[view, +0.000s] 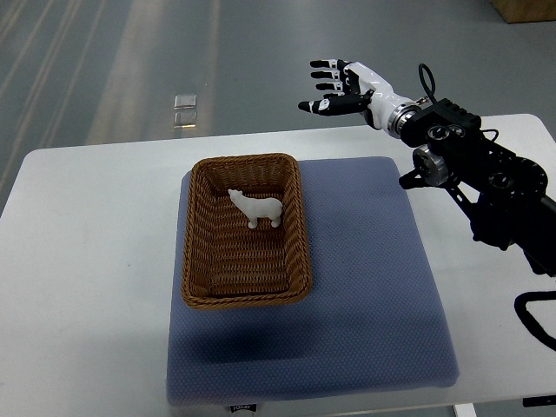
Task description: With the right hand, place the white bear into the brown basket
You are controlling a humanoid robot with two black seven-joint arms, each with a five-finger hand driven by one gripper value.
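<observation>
We see the right hand [334,85] raised beyond the far edge of the white table [78,261], its arm coming in from the picture's right side, black links and cabling running down toward the lower right corner. The hand is white with dark fingertips; its fingers [323,76] are spread and stretched out toward the left, the thumb lying below them, and nothing is held between them. The palm faces mostly down.

The white bear [257,208] stands upright inside the brown basket [300,252], in the far half of it, head toward the left wall. The basket is a rectangular wicker one resting on the left part of a blue-grey mat [373,287] that covers the middle of the table. We find the hand well apart from the bear, up and to the right of the basket's far right corner, not over the basket at all
</observation>
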